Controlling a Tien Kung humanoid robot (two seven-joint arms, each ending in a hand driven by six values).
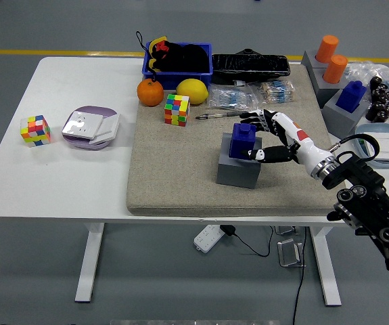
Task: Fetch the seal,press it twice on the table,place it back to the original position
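The blue seal (243, 143) sits upright on top of a grey block (238, 169) on the beige mat (180, 176) that covers the right part of the white tabletop (79, 176). The right hand (273, 137) reaches in from the seal's right with its fingers (254, 116) spread around the seal's top and its thumb low against the seal's right side, though whether it truly grips cannot be told. Behind the seal on the mat lie a pen (216, 115) and a colour cube (176, 110).
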